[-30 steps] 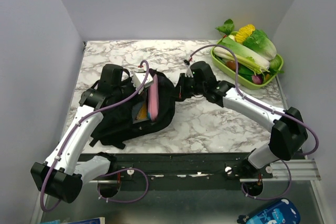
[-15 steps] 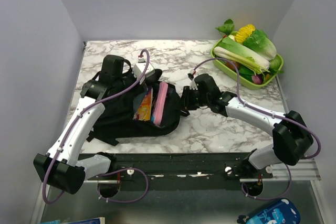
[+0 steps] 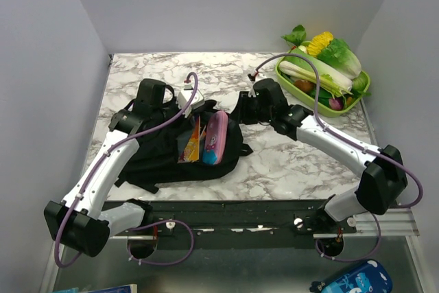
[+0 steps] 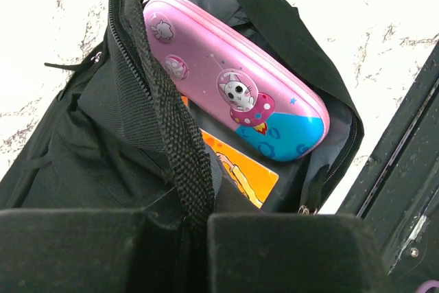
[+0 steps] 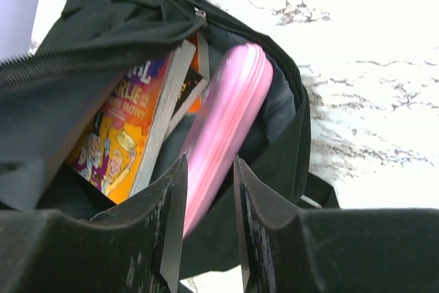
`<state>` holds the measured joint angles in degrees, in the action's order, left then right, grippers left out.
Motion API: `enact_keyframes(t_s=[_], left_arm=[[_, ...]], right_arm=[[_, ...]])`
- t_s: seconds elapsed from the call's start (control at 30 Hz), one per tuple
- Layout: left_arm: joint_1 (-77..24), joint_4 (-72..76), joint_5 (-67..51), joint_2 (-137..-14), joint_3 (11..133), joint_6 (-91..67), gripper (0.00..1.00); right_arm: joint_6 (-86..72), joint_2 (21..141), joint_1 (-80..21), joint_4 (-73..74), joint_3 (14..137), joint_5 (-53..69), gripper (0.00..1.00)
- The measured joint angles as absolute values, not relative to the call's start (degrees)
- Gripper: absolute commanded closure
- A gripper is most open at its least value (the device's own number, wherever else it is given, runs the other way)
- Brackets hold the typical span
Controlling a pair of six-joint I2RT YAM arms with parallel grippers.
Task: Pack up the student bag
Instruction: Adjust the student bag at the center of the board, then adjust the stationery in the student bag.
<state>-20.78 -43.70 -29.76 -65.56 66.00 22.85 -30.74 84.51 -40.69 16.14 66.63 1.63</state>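
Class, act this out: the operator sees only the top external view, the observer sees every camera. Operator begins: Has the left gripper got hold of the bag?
Observer: Yes; the left wrist view shows the left gripper shut on the bag at its zipper edge.
Operator: And the right gripper?
Observer: Its wrist view shows the fingers slightly apart, nothing between them.
Operator: What is pictured on the pencil case?
Observer: A cat in a rocket.
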Motion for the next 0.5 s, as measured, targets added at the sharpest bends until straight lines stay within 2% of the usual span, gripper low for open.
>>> enact_keyframes(t_s=[0.17,0.33,0.5], left_arm=[[-20.9,-43.6,-30.3,-64.9,64.8,22.9,0.91],[-21.0,-43.6,-30.4,-64.8,64.8,22.9,0.91],[-21.1,-43.6,-30.5,-64.8,64.8,22.9,0.91]], right_arm=[[-30.2,87.8,-40.7,14.7,68.6,0.3,0.62],[-30.7,94.9,-40.7,14.6,69.3,0.9,0.78],[-32.0,98.3,-41.0,15.2,68.4,2.1,0.87]])
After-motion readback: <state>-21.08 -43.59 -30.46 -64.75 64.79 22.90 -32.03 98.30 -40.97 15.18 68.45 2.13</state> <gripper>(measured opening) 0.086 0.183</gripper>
